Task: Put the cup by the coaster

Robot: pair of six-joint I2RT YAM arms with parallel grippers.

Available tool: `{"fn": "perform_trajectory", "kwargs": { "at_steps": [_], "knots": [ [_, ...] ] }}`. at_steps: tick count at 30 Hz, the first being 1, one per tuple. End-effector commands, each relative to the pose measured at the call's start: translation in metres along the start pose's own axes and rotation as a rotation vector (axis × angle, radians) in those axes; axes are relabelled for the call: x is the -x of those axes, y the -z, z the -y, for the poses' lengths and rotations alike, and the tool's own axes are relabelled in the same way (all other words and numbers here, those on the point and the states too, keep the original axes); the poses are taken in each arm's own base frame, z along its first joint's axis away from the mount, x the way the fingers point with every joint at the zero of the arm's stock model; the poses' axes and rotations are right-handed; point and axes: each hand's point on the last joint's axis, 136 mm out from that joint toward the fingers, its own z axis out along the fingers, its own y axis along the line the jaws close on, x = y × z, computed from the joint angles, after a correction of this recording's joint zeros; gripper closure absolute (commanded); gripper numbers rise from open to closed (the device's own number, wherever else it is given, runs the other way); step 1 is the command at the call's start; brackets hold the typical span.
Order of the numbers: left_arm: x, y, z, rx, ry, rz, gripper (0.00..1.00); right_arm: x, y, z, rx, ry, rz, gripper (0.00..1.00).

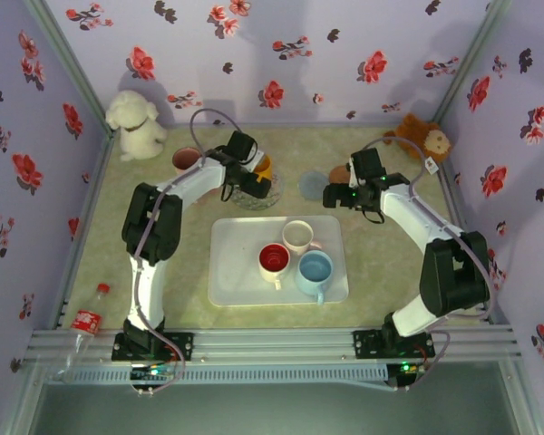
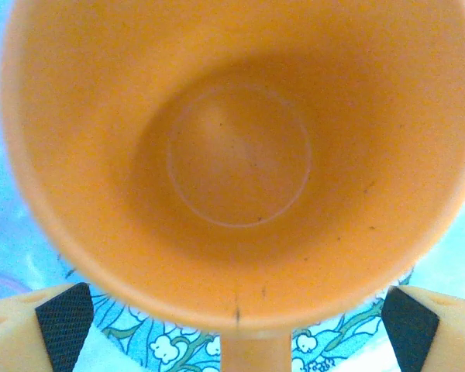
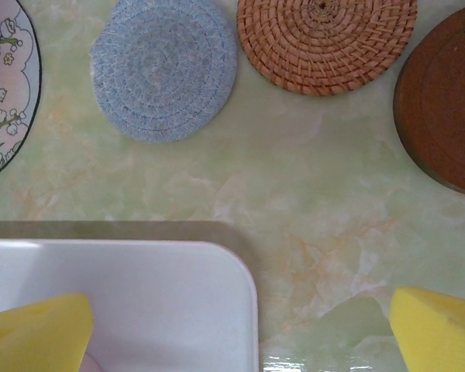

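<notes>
- Pale green marbled surface (image 1: 381,272), floral walls behind.
- Orange cup (image 2: 240,155) stands far centre on the floral coaster (image 2: 163,345) (placing looks done).
- Left tool (image 2: 236,329) wide over it; right tool (image 3: 240,325) wide, empty.
- Next: lift the left tool straight up, clear of the rim.

Floral coaster (image 3: 4,93) nr blue coaster (image 3: 163,68)

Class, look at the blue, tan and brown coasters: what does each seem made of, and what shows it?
Blue coaster: likely cotton cord, matte, fuzzy spiral weave. Tan coaster: seemingly rattan or straw, coiled, stitched ridges, slight sheen. Brown coaster: probably wood, smooth and dull, faint concentric rings.
</notes>
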Motion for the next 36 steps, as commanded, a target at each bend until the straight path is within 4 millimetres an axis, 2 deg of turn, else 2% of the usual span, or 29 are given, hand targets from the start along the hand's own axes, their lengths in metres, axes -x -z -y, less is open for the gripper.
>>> {"fn": "perform_trajectory", "kwargs": {
  "at_steps": [1, 7, 12, 17, 22, 30, 32, 34, 36],
  "knots": [
    [0.023, 0.032, -0.011, 0.041, 0.032, 0.088, 0.01, 0.006, 0.004, -0.003, 0.013, 0.029, 0.002, 0.01],
    [0.047, 0.067, -0.019, 0.074, 0.077, 0.183, 0.01, 0.006, 0.018, -0.008, 0.037, 0.075, -0.002, 0.01],
    [0.076, 0.117, -0.021, 0.075, 0.103, 0.309, 0.01, 0.004, 0.044, -0.017, 0.081, 0.127, 0.015, 0.01],
    [0.085, 0.165, -0.021, 0.073, 0.112, 0.4, 0.01, -0.012, 0.066, -0.033, 0.173, 0.195, -0.032, 0.01],
    [0.065, 0.185, -0.021, 0.071, 0.121, 0.408, 0.01, -0.038, 0.082, -0.05, 0.224, 0.257, -0.096, 0.01],
    [0.01, 0.174, -0.022, 0.085, 0.143, 0.327, 0.01, -0.089, 0.1, -0.045, 0.178, 0.189, -0.157, 0.01],
    [0.003, 0.172, -0.023, 0.089, 0.145, 0.315, 0.01, -0.098, 0.106, -0.04, 0.164, 0.172, -0.158, 0.01],
    [0.0, 0.172, -0.023, 0.09, 0.145, 0.311, 0.01, -0.101, 0.119, -0.049, 0.206, 0.18, -0.158, 0.02],
    [-0.001, 0.173, -0.024, 0.094, 0.146, 0.315, 0.01, -0.108, 0.126, -0.047, 0.201, 0.143, -0.175, 0.02]
  ]
}}
